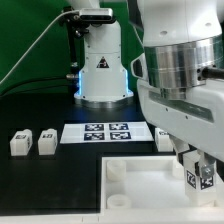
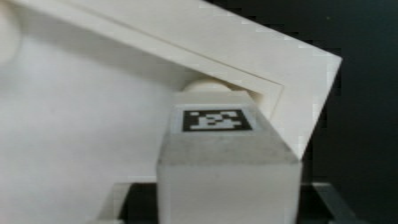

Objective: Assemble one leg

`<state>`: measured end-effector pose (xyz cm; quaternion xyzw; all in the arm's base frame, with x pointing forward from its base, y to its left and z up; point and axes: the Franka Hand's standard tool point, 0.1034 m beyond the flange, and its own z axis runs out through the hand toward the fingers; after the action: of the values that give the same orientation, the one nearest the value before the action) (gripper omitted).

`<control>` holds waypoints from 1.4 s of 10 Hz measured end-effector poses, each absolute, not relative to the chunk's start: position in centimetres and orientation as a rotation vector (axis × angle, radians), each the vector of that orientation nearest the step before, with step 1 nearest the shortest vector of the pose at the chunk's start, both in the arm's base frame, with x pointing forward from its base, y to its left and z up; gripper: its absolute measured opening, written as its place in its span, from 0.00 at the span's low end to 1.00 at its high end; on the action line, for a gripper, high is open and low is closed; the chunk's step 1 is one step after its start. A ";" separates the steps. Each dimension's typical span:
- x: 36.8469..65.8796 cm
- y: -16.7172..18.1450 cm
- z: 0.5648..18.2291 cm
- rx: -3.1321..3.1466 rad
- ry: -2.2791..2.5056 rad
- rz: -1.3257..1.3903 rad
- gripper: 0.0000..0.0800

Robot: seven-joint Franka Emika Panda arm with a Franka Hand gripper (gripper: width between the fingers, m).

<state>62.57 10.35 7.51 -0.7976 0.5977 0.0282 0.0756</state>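
The gripper (image 1: 200, 172) squeezes the leg (image 2: 222, 160) by its flat sides, right over the tray (image 1: 130, 185) corner hole. It looks light, hard and smooth (maybe slippery).

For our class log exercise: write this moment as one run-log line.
arm: over tray corner | gripper: shut on leg | leg: upright, at corner socket | spare legs: on table, two at exterior view's left, one behind tray

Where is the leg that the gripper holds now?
The leg is at the exterior view's lower right, in the gripper, over the tray corner.
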 end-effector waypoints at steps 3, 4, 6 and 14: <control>62.4 11.4 7.6 -2.073 2.159 0.131 0.37; 62.4 11.4 7.5 -2.124 2.105 0.127 0.37; 62.3 11.3 7.4 -2.253 1.960 0.111 0.37; 62.8 11.9 7.7 -3.040 0.362 -0.066 0.81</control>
<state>62.84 11.86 7.75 -0.9920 0.1182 -0.0214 0.0395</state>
